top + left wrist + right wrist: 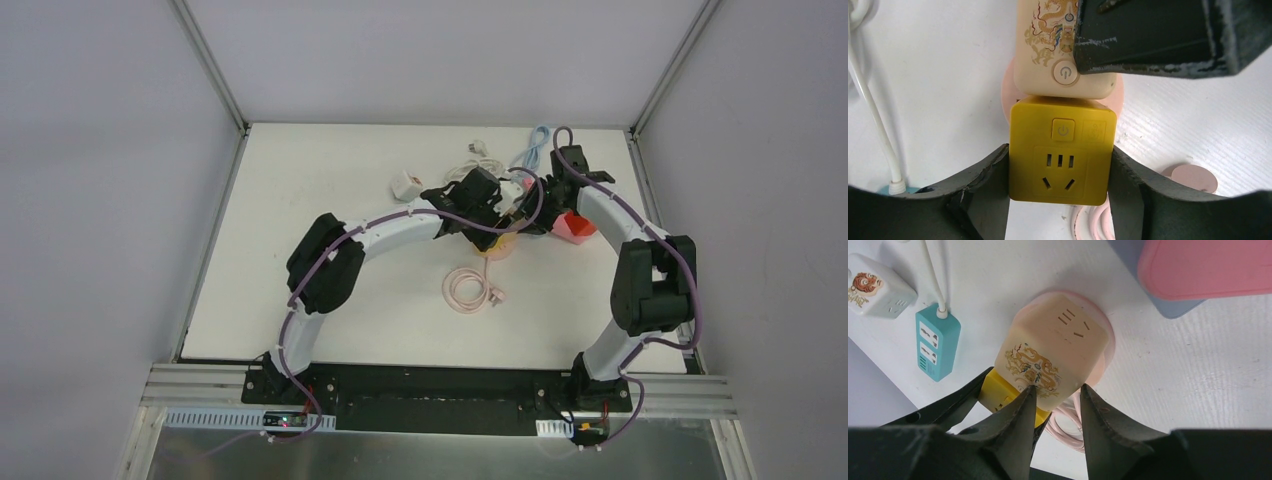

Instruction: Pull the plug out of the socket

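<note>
Along the near edge of the table [350,310] stood the two arm bases, and both arms bent in toward the middle. Just past them a pink cable [466,288] lay coiled. Beyond the coil, at mid-table, the yellow cube [1063,130] and the cream cube [1053,347] sat joined face to face, not yet pulled apart. The cream one had a gold dragon print and a round pink pad under it.

The left gripper [1060,165] clamped the yellow cube, one finger flat against each of two opposite sides, with the cube's socket face and power button turned to the wrist camera. The right gripper [1055,390] hung over the dragon side of the cream cube with its jaws a narrow gap apart, too narrow to go round the cube. Whether the fingers touched it could not be told.

A teal strip [938,342] with a white cord plugged into it lay near the cubes. A red bin [574,228] sat just beside the right arm. Farther left was a white cube [405,184], and at the far edge lay a white cable [478,150] and a blue cable [538,145]
</note>
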Tool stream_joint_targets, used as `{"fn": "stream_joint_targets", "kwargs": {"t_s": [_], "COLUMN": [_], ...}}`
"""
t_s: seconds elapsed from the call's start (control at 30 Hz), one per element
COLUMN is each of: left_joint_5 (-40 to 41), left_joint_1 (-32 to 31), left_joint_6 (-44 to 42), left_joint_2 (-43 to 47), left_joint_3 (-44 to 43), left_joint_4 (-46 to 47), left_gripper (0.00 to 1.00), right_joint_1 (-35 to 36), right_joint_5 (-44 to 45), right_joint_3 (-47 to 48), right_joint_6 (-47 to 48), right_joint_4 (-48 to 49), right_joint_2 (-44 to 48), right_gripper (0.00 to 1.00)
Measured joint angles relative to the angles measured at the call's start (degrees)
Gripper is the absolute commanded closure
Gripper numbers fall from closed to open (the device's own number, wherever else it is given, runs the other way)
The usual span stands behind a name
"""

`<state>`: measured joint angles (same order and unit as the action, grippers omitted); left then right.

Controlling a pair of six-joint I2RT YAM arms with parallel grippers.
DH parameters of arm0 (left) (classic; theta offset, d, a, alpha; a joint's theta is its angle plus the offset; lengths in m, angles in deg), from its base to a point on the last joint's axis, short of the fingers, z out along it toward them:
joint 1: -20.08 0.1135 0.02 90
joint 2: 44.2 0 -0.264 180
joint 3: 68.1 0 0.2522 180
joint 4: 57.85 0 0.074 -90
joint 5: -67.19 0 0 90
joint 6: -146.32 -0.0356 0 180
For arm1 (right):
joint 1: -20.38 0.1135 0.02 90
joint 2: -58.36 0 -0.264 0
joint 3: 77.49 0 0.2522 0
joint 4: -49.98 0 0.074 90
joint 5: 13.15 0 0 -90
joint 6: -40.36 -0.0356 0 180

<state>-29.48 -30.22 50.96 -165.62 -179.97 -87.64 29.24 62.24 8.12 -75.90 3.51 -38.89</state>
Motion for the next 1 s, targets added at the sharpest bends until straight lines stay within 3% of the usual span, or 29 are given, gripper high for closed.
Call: {"fn": "stream_joint_targets", "kwargs": {"t_s": [0.27, 0.53, 0.77, 1.0], "left_joint_5": [0.39, 1.6, -0.59, 1.77], "left_joint_1": [0.04, 0.68, 2.8, 2.6], "left_joint_6": [1.33, 2.91, 7.34, 6.16], "left_joint_2": [2.95, 6.29, 8.26, 8.26], "left_joint_3": [5.4, 11.72, 15.98, 14.67], "left_joint_4": [4.63, 9.99, 15.04, 11.47], "left_gripper": [0.88, 1.0, 1.0, 1.0], "right_joint_1": [1.38, 6.08, 7.39, 11.21], "right_joint_5": [-0.11, 7.74, 8.52, 14.86], "right_joint_3": [-3.48, -7.41, -8.92, -8.2], "right_joint_6": [0.28, 0.81, 0.85, 2.84], "right_joint_4": [4.22, 10.49, 14.36, 15.02], "right_joint_2": [1.86, 5.29, 5.92, 5.9], "right_gripper": [0.61, 0.62, 0.64, 0.65]}}
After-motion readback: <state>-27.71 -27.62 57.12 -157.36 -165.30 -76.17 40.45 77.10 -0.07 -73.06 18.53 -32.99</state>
